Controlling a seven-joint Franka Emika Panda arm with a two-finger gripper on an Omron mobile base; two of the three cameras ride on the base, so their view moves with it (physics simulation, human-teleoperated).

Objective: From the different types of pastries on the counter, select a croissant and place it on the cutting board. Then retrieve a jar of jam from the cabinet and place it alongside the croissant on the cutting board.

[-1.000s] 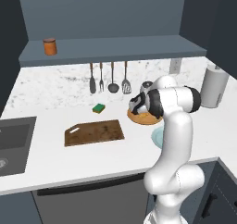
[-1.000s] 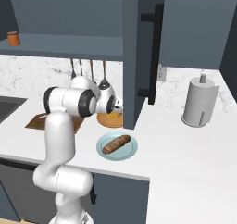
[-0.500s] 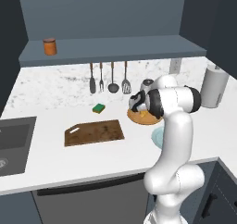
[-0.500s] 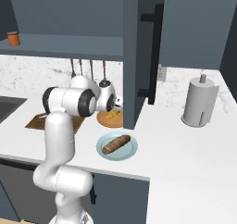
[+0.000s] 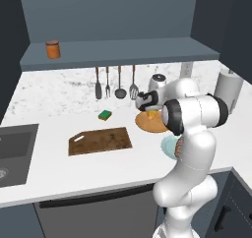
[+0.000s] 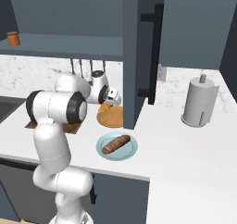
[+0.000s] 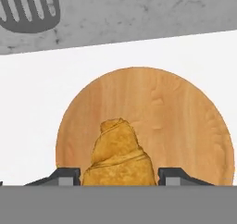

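Note:
The croissant (image 7: 118, 158), golden-yellow, is held above a round wooden plate (image 7: 185, 126) with a dark fingertip (image 7: 67, 176) pressed against each side. My gripper (image 7: 118, 177) is shut on the croissant. In the left base view the gripper (image 5: 149, 111) holds the croissant (image 5: 153, 115) above the plate (image 5: 146, 125), right of the dark cutting board (image 5: 101, 140). From the right I see the croissant (image 6: 105, 107) under the hand. The jar of jam (image 5: 52, 49) stands on the cabinet shelf (image 5: 123, 50); the jar (image 6: 14, 38) sits far left there.
A brown loaf (image 6: 116, 144) lies on a pale blue plate (image 6: 132, 150) near the counter's front edge. Utensils (image 5: 118, 82) hang on the back wall above a green sponge (image 5: 104, 115). A paper-towel roll (image 6: 199, 102) stands at right, a sink (image 5: 15, 143) at left.
The jaws have lifted the croissant off the round plate. The arm has clearly moved.

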